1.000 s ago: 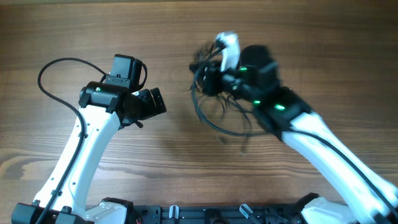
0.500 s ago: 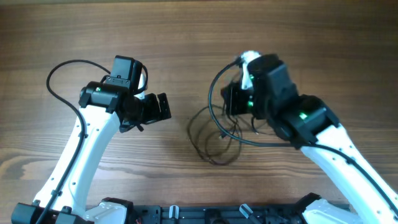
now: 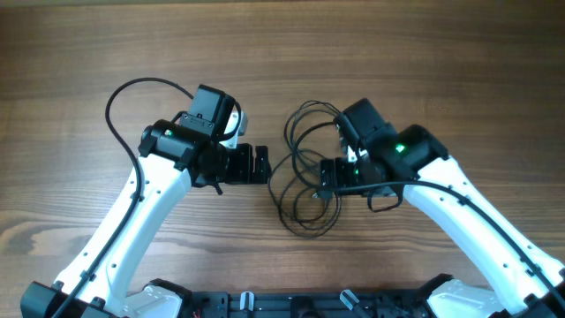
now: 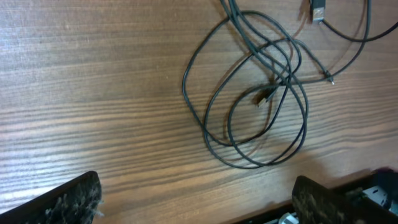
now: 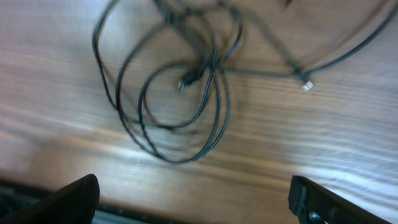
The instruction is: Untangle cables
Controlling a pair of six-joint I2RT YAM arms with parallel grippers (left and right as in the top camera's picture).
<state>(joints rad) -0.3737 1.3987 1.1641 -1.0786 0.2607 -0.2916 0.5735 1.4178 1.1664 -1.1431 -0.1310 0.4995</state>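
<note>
Both pincers are empty. The left pincer (image 3: 252, 165) stands with its jaws spread wide and nothing between them, and the right pincer (image 3: 328, 179) is equally wide open and holds nothing. The cables (image 3: 305, 190) lie slack on the bench (image 3: 88, 53), in the gap between the two pincers, with the right one hanging over their right-hand edge. In the left wrist view the loops overlap and cross at one cluster, where a small plug (image 4: 264, 95) sits inside the tangle. A second plug end (image 4: 321, 11) lies apart at the top. The first hazard is at that cluster: if you close there, you are likely to take several strands at once and draw the knot tighter rather than free it. The second is the cord itself. It is very thin and may slip between the fingers, or the whole bundle may drag across the bench if the other side is not held. The third is the right arm's own wire (image 3: 385, 200), which loops just beside the cables and could be caught by mistake. The right wrist view is blurred, so do not rely on it to count strands. The pincers face each other closely, and a converging reach risks contact.
</note>
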